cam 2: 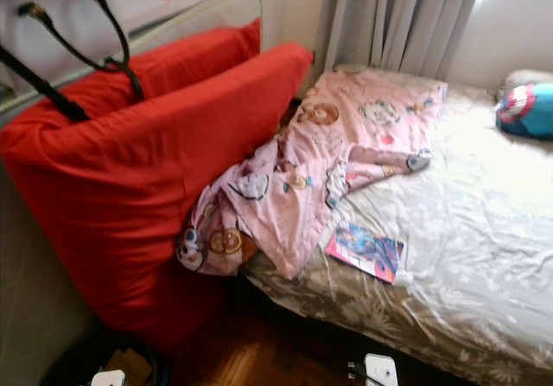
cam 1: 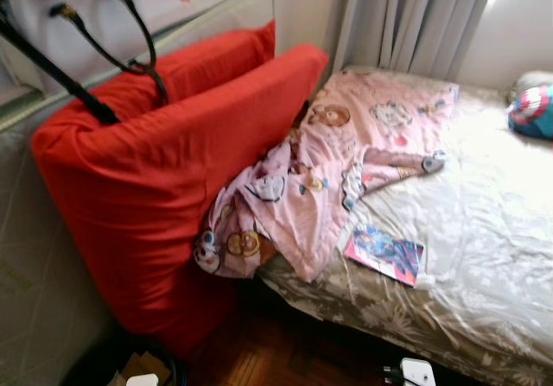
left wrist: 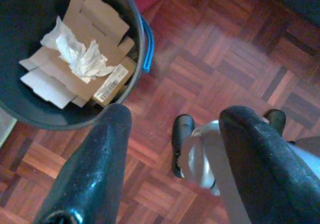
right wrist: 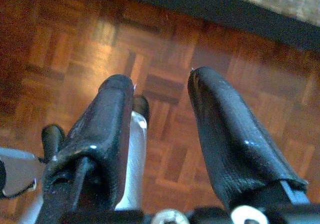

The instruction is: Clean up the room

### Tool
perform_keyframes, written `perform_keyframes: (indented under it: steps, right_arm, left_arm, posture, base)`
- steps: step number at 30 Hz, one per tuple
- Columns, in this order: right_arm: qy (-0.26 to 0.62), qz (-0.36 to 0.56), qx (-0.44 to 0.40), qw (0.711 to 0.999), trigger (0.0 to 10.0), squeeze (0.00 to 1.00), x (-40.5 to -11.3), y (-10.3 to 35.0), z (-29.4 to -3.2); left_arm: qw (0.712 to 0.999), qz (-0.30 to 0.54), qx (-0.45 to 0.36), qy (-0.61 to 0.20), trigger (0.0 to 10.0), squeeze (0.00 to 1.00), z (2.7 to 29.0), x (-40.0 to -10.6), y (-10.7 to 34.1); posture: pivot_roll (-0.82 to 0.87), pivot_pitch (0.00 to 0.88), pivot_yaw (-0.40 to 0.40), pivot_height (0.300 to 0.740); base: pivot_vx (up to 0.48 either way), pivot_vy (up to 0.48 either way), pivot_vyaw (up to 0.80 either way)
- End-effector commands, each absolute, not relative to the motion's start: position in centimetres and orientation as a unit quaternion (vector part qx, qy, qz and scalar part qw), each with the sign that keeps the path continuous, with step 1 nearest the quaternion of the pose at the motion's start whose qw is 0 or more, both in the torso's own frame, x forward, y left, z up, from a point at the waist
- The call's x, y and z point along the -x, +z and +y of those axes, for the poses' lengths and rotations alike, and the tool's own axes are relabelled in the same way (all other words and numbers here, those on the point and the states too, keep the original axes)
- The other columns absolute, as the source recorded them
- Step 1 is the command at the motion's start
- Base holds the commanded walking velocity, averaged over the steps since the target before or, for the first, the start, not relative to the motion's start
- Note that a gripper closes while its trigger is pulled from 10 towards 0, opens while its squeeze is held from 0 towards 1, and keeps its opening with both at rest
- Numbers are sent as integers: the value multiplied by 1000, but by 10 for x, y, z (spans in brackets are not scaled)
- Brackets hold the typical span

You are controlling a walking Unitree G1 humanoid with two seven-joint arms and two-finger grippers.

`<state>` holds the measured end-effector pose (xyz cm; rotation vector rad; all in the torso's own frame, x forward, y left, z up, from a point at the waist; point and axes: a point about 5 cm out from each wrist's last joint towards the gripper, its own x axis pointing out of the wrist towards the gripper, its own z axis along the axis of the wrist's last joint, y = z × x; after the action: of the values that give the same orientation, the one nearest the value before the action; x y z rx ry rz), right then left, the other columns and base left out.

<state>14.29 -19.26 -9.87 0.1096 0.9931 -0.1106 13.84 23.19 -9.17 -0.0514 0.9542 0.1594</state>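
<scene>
Bedroom untidy; both arms hang idle, nothing in hand.

A pink blanket (cam 1: 337, 166) lies crumpled at centre frame, spilling off the bed (cam 1: 484, 230) corner against the red cushion (cam 1: 164, 179) on the left. A magazine (cam 1: 384, 254) lies just beside it on the sheet, lower centre. The left tool (left wrist: 170, 169) hangs with fingers spread, empty, beside a bin (left wrist: 131, 58) holding cardboard (left wrist: 75, 68); the right tool (right wrist: 160, 134) is likewise spread over bare floor (right wrist: 165, 43). Judgement: the blanket is light, soft and limp; pinch a bunched fold near its hanging edge. The magazine is thin, probably slippery; take it by one edge.
</scene>
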Motion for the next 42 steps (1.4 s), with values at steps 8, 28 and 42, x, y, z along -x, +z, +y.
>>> perform_keyframes:
  steps: [8,28,42]
  right_arm:
    - [-77,494,-62,864,10000,0,-158,-86,-239]
    - [-73,491,-58,866,10000,0,-162,-84,-238]
    - [-73,491,-58,866,10000,0,-162,-84,-238]
  left_arm:
    - [894,443,24,64,10000,0,215,-194,-74]
    - [896,438,24,68,10000,0,217,-198,-72]
    - [896,438,24,68,10000,0,217,-198,-72]
  posture:
    - [151,0,-72,740]
    - [160,0,-65,740]
    - [160,0,-65,740]
  base:
    - [0,0,0]
    - [0,0,0]
    - [0,0,0]
